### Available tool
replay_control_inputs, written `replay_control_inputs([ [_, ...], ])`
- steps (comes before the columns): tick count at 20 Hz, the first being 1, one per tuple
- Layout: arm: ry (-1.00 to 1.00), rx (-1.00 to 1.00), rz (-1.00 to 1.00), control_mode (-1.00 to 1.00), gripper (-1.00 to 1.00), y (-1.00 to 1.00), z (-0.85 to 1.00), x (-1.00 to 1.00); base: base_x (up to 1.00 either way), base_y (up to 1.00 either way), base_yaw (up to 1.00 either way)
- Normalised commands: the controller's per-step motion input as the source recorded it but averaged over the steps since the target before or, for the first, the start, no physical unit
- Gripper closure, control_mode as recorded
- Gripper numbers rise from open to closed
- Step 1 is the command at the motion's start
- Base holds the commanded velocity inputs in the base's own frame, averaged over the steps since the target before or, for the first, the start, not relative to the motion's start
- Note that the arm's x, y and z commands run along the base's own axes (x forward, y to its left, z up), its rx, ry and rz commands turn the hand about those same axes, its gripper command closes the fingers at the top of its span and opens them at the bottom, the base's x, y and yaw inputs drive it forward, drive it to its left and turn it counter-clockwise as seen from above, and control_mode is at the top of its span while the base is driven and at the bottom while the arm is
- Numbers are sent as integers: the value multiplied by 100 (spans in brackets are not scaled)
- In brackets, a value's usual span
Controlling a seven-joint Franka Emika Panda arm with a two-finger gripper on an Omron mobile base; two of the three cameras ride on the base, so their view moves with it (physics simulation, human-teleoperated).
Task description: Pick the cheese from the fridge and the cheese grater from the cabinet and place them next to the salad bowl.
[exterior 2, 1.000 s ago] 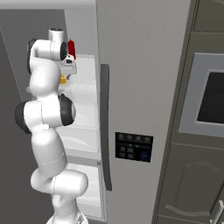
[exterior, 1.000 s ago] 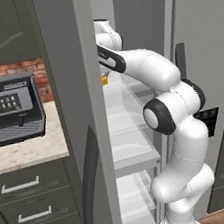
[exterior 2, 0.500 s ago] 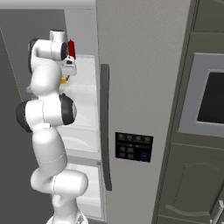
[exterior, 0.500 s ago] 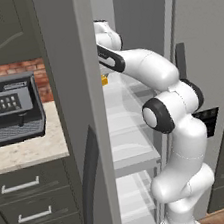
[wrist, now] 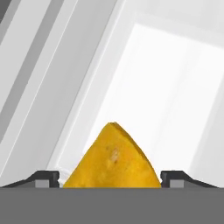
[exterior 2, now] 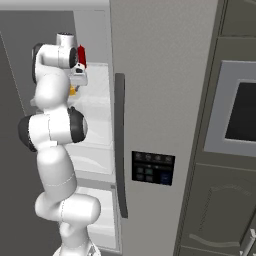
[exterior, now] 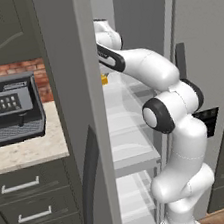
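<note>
The cheese (wrist: 111, 162), a yellow-orange wedge, lies on a white fridge shelf and stands point up between my two finger tips in the hand view. My gripper (wrist: 110, 177) has both tips pressed against the wedge's sides. From the base views, my arm reaches into the upper part of the open fridge (exterior: 70, 89), where a bit of the cheese (exterior: 104, 78) peeks past the door edge. The hand (exterior 2: 78, 76) points down at the cheese (exterior 2: 73, 91). The cheese grater and the salad bowl are out of view.
The fridge's open left door (exterior: 87, 137) stands close on the arm's left, and its shut right door (exterior 2: 160, 75) with a dark curved handle (exterior 2: 120, 145) on the right. A coffee machine (exterior: 13, 110) sits on the counter (exterior: 28, 148) over drawers. A dark wall cupboard (exterior: 1, 28) hangs above.
The fingers have closed in on the cheese. The arm and the base have stayed where they were.
</note>
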Motion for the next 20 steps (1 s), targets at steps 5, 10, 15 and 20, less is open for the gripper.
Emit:
replay_control_inputs([
  [5, 0, 0, 0, -100, 100, -34, 6, -38, 0, 0, 0],
  [10, -1, 0, 0, -100, 100, -43, 0, -62, 0, 0, 0],
  [15, -7, 0, 0, -100, 100, -31, 2, -70, 0, 0, 0],
  [20, -12, 0, 0, -100, 100, -26, 8, -74, 0, 0, 0],
])
